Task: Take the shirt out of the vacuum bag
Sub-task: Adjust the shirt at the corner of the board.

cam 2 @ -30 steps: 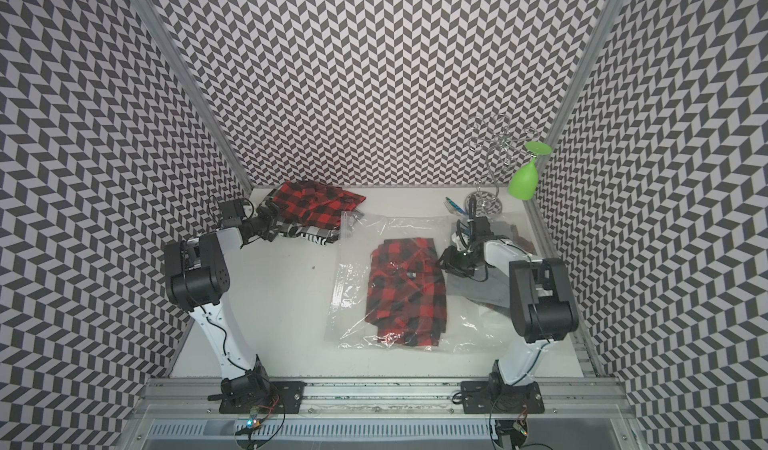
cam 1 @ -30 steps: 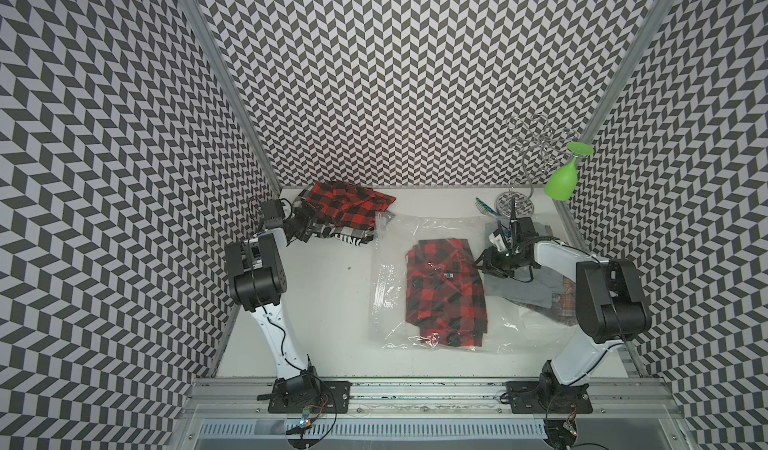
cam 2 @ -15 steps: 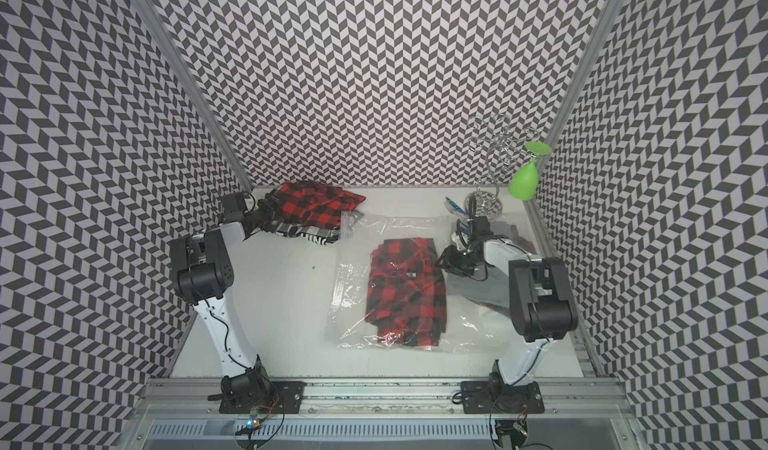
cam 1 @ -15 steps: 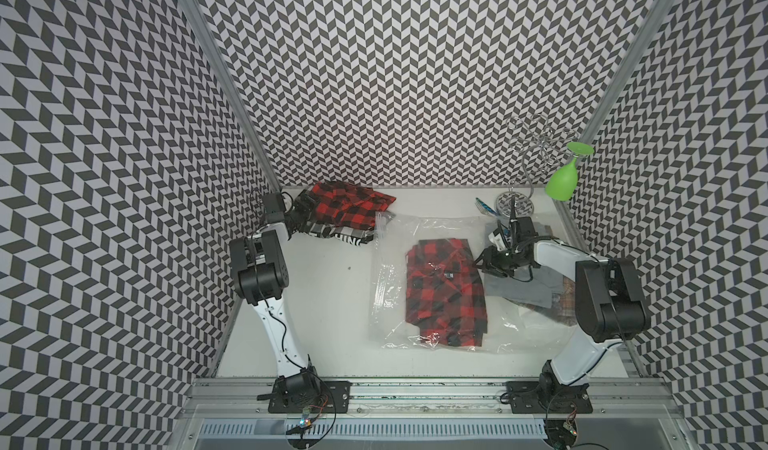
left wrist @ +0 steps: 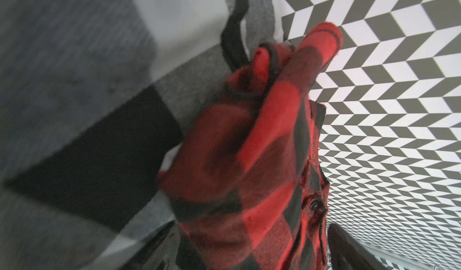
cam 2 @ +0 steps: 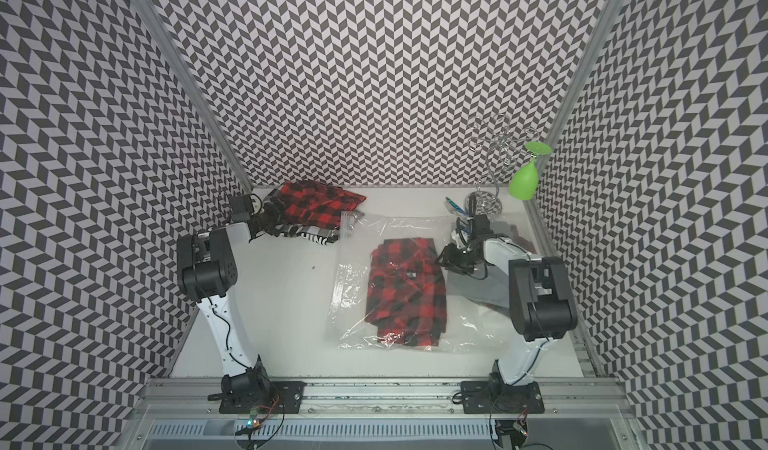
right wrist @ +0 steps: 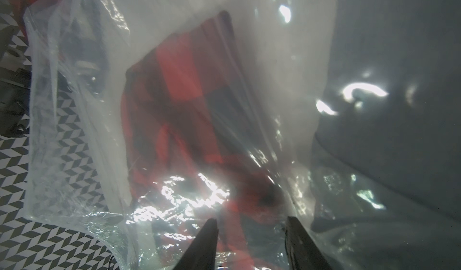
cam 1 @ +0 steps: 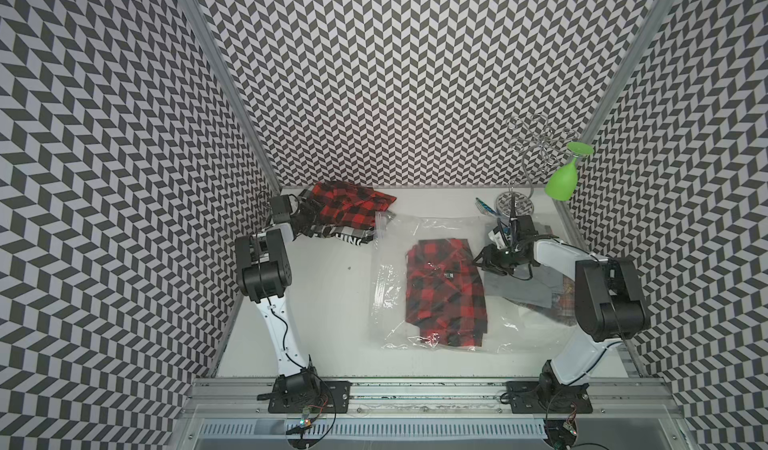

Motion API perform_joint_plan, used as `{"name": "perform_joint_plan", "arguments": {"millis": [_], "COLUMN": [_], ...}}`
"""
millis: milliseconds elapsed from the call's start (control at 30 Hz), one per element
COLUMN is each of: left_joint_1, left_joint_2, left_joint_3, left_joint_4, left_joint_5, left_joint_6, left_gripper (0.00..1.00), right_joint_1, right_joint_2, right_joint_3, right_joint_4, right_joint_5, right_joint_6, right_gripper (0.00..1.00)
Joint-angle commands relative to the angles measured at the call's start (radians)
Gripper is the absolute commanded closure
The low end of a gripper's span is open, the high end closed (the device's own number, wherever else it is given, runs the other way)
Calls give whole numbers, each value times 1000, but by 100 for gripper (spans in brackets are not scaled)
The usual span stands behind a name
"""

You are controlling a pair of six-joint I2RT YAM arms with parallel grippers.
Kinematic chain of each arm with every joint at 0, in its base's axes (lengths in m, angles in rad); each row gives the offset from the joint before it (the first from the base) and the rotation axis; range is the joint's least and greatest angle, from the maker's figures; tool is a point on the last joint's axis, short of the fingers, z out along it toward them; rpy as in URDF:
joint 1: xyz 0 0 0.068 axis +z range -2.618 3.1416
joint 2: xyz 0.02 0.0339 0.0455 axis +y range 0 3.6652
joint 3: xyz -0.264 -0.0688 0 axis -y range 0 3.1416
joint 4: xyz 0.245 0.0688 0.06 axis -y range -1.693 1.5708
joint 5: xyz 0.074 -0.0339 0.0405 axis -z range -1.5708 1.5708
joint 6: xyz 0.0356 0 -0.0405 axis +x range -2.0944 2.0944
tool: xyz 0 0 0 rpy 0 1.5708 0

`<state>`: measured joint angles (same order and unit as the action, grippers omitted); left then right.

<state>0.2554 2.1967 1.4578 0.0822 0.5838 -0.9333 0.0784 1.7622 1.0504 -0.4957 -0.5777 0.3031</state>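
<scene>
shirt (cam 1: 446, 290) lies inside the vacuum bag (cam 1: 390, 286), long way front to back, its far corner right beside the right gripper (cam 1: 484, 263). those fingers (right wrist: 207, 243) sit half apart, can't tell if they're pinching anything. left gripper (cam 1: 305, 219) is spread wide, well off.

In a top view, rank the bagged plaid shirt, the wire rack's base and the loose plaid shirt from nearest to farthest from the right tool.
From the right tool:
1. Bagged plaid shirt, right beside it, mid-table.
2. Wire rack's base, behind it at the back.
3. Loose plaid shirt, back left corner.
</scene>
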Motion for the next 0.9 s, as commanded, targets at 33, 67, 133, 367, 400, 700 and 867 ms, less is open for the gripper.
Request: {"name": "perform_joint_plan", "arguments": {"millis": [33,67,133,367,400,700,867], "left_joint_1": [7,9,8,-8,-7,-10,-15], "left_joint_2": [-66,-61,-38,58,67,94,32], "left_joint_3": [-62,-55,-14,108,117,202,172], "left_joint_4": [33,39,25,-1,-5,-73,-44], "left_joint_5": [-48,-47,-57,-56,-56,-18,4], "left_joint_6": [-13,-21,-25,-51,-50,24,16], "left_gripper": [2,2,2,21,31,96,100], "right_joint_1": [5,5,5,4,4,4,4], "right_joint_2": [18,19,23,29,29,26,24], "right_joint_3": [31,33,36,35,34,19,23], "right_joint_4": [9,8,5,5,5,17,16], "right_joint_5": [4,4,6,6,5,-4,1], "right_joint_6": [-14,-15,-18,-22,-22,-24,-23], "right_gripper": [53,53,53,53,53,53,53]}}
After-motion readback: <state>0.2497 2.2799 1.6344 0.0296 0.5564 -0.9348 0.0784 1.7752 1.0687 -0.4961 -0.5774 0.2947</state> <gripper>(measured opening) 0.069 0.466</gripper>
